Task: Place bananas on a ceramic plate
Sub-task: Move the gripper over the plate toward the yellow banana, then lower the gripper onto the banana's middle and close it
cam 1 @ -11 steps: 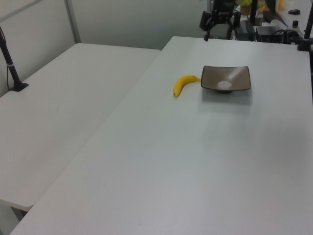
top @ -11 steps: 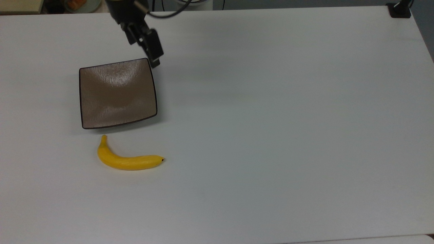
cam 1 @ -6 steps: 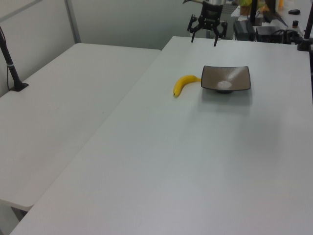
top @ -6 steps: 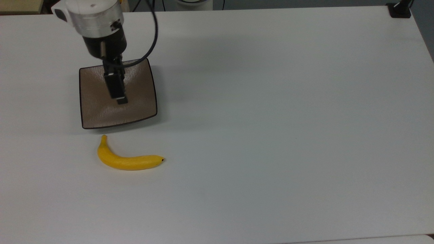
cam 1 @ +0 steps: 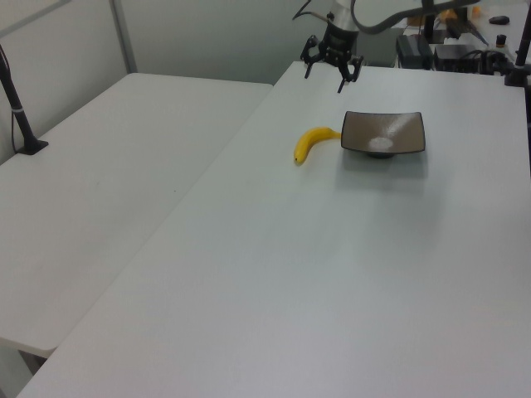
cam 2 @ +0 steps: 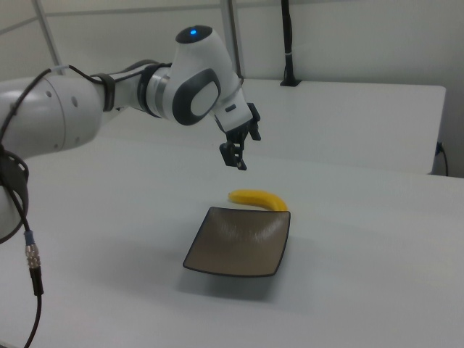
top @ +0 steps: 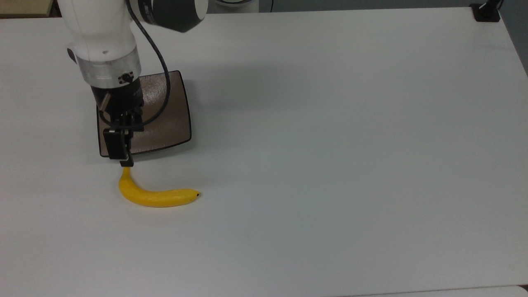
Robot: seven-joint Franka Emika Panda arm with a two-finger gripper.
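A yellow curved banana (top: pixel 152 196) lies on the white table just in front of the square brown plate (top: pixel 165 119), apart from it. The plate holds nothing. My gripper (top: pixel 123 160) hangs in the air over the plate's near left corner in the top view, right by the banana's stem end. In the left view the gripper (cam 1: pixel 326 76) stands open above and beyond the banana (cam 1: pixel 309 143) and plate (cam 1: pixel 384 133), with nothing between its fingers. The right view has the gripper (cam 2: pixel 238 160) well above the banana (cam 2: pixel 257 197), which lies behind the plate (cam 2: pixel 239 241).
A black post base (top: pixel 486 12) sits at the table's far right corner in the top view. A second white table with a black pole (cam 1: pixel 23 124) adjoins on the left view's left. Equipment (cam 1: pixel 452 50) crowds the far end.
The arm has swung from the plate's far corner across the plate to its near left corner, ending by the banana's stem. The banana and plate have not moved.
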